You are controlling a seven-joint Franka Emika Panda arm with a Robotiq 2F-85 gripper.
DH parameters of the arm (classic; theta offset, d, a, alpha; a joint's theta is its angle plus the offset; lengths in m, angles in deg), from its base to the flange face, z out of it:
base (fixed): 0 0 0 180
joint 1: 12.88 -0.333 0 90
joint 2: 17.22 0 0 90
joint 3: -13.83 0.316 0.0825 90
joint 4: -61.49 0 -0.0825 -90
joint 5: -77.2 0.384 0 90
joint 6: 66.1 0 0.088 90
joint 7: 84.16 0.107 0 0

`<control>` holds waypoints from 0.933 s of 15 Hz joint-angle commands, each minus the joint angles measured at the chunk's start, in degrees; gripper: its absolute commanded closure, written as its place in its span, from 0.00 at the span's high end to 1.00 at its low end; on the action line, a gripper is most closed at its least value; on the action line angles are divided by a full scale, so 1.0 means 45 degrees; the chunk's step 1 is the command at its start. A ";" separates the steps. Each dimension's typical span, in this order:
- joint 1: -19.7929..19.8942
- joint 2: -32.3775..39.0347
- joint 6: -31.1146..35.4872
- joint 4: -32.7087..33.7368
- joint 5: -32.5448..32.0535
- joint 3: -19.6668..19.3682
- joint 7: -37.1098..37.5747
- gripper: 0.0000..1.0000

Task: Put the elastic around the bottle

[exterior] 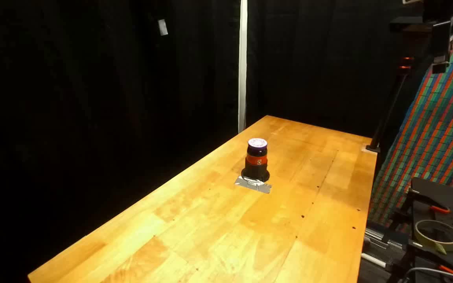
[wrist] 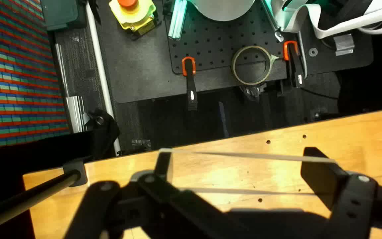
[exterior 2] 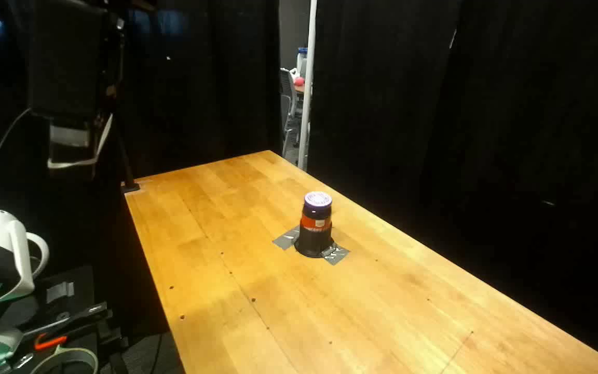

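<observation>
Clearly, the end effector has its fingers spread wide with the elastic stretched around them, while the bottle stands upright on the desk, grey tape at its base.

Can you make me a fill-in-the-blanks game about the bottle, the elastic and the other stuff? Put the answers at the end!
The elastic is stretched around jaws that are not shut but ____.
The bottle isn't tilted but stands ____.
The tabletop under it is made of ____.
In the wrist view, the number of black-and-orange clamps is ____.

Missing words: open; upright; wood; two.
</observation>
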 commanded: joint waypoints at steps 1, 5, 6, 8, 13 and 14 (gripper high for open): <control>-0.0044 0.0009 -0.0012 0.0051 -0.0014 -0.0036 0.0017 1.00; -0.0045 -0.0047 -0.0013 0.0098 -0.0014 -0.0037 0.0018 1.00; -0.0045 -0.0048 -0.0013 0.0099 -0.0014 -0.0037 0.0018 1.00; -0.0055 0.0178 0.0319 0.0275 0.0154 0.0063 0.0360 1.00; -0.0697 0.3018 0.0607 0.2462 -0.0097 0.1719 0.2179 1.00; -0.0825 0.3736 0.0622 0.3013 -0.0188 0.2027 0.2581 1.00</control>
